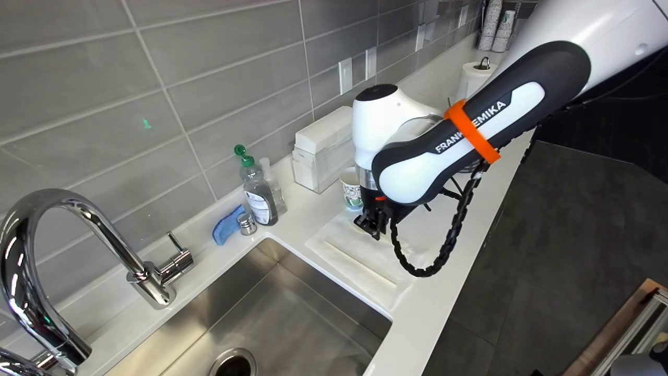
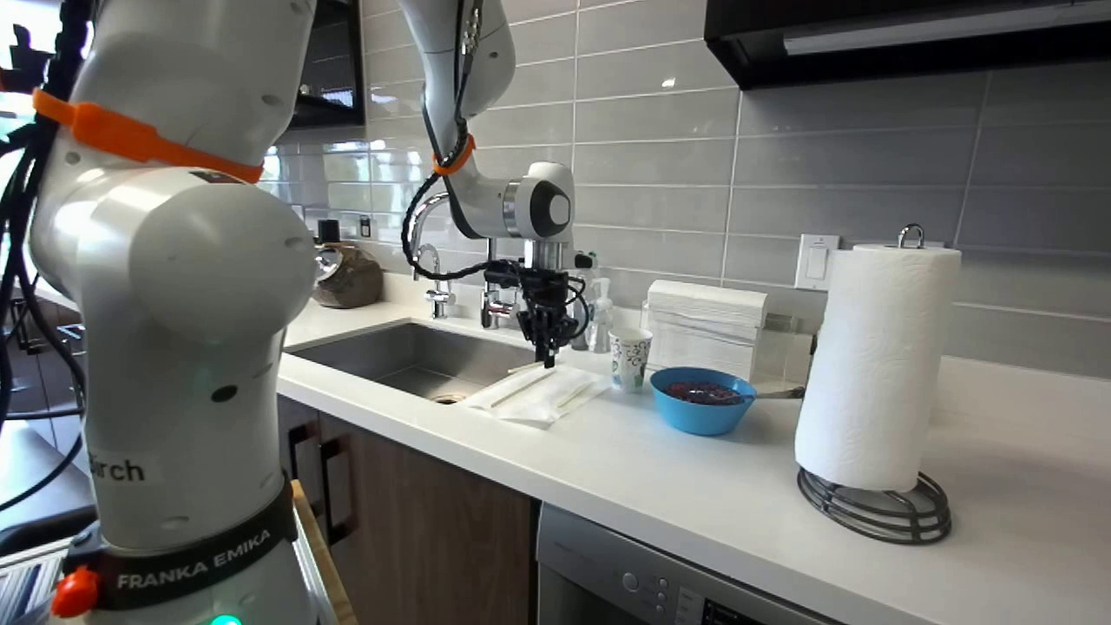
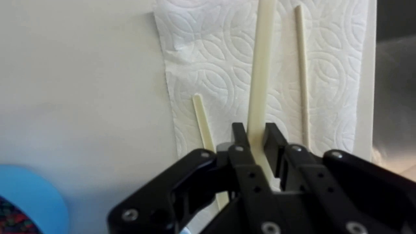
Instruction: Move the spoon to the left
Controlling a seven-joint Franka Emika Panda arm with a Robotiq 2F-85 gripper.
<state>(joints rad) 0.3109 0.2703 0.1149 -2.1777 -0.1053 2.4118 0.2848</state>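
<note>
Claw (image 3: 255, 130): black, jointed, grasping a pale stick (image 3: 261, 58), one finger against each flank. Stick is cream, smooth, flat-looking, straight-edged; whether it is the spoon cannot be told, as its far end runs out of the wrist view. Beneath it, paper towel (image 3: 214, 78), white, embossed with curves and leaf shapes. Height of stick over towel unclear.

Long axis runs near to far in the wrist view, far end leaning slightly right. Gripped part sits between the fingertips; most of what shows reaches beyond them to the far side.

Two more on the towel. Left stick (image 3: 202, 120): yellowish, blunt-ended, far end leaning left, near part crossed by the claw. Right stick (image 3: 304, 81): slim, tan, far end a touch left, between the held one and the steel sink (image 3: 396, 107).

In an exterior view, blue bowl (image 2: 699, 418), round, smooth-walled, on the white counter (image 2: 677, 486), right of the claw and nearer, well apart. Contents dark, grainy, red-flecked in the wrist view. Spoon-like handle (image 2: 781, 393) leans over the right rim, pointing right; lower end unclear. Just beside the bowl, far left: upright paper cup (image 2: 631, 356), curly print, tapering downward.
</note>
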